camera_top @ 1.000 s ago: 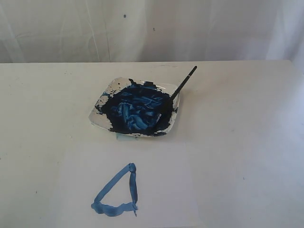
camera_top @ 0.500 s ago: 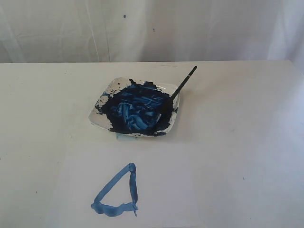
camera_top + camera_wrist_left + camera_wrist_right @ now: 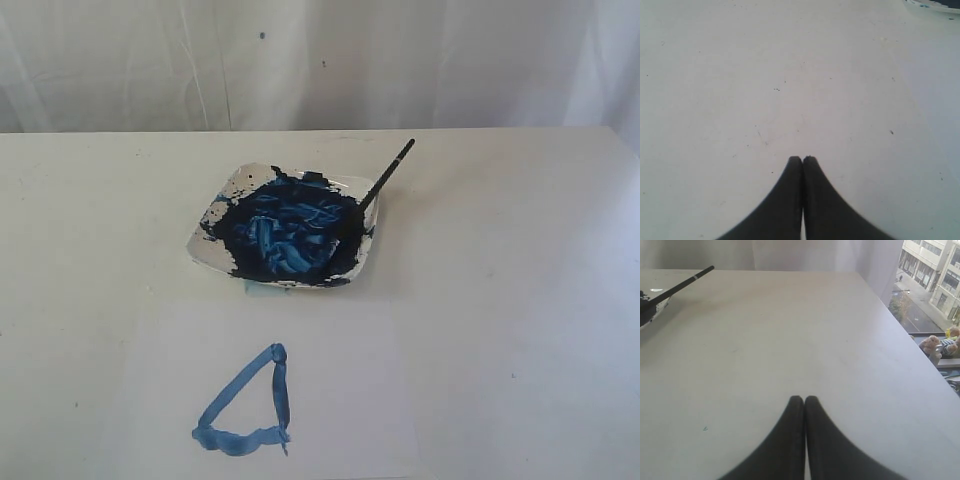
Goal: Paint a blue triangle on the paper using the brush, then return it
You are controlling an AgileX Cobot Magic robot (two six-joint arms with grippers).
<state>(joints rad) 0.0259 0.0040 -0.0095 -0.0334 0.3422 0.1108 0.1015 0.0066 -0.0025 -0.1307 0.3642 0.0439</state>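
Nothing has shifted over the last second: the exterior view shows the same scene in every picture, with no arm in it. The blue triangle (image 3: 236,440) stands closed on all three sides on the paper (image 3: 345,385). The brush (image 3: 386,174) rests with its tip in the paint on the plate (image 3: 203,255), its handle leaning out over the rim.

The right tool (image 3: 804,399) is fully closed, its two fingers pressed together with nothing between them, over bare counter (image 3: 520,260). The brush lies well ahead of it and well apart (only the handle end and a bit of plate show in its camera). The left tool (image 3: 802,159) is likewise shut tight and empty, with just a sliver of the plate's rim far ahead of it.

Judged from this stillness, both parts of the task look done: the shape is painted, the brush is back on the plate, and both tools sit clear of everything. No further move seems called for.
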